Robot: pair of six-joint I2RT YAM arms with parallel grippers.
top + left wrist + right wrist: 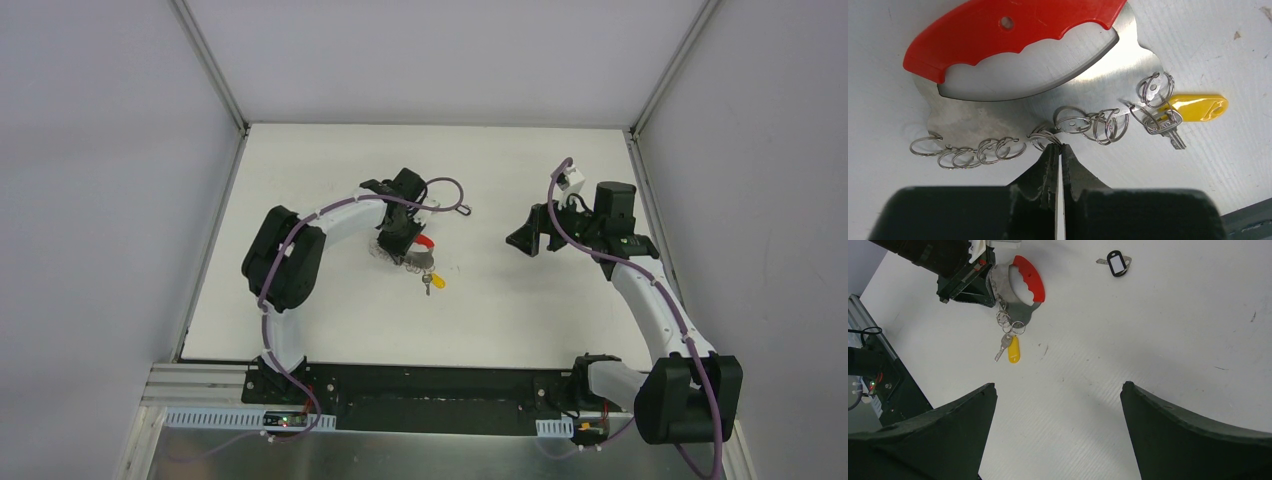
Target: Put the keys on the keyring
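Note:
The keyring is a row of silver rings along a grey metal plate with a red grip (998,30), ending in a small key and a yellow tag (1198,107). My left gripper (1059,146) is shut, its tips pinching one silver ring (1045,136) at the middle of the row. From above, the left gripper (398,245) sits over the keyring (432,278). Another key (1118,263), on a small black oval tag with a pale middle, lies apart on the table beyond the keyring (1009,332). My right gripper (1058,386) hangs open to the right, holding nothing.
The left arm's purple cable (452,195) loops just beyond its wrist. White walls stand around the table (520,300) on three sides. A black rail with electronics (878,385) runs along the near edge by the arm bases.

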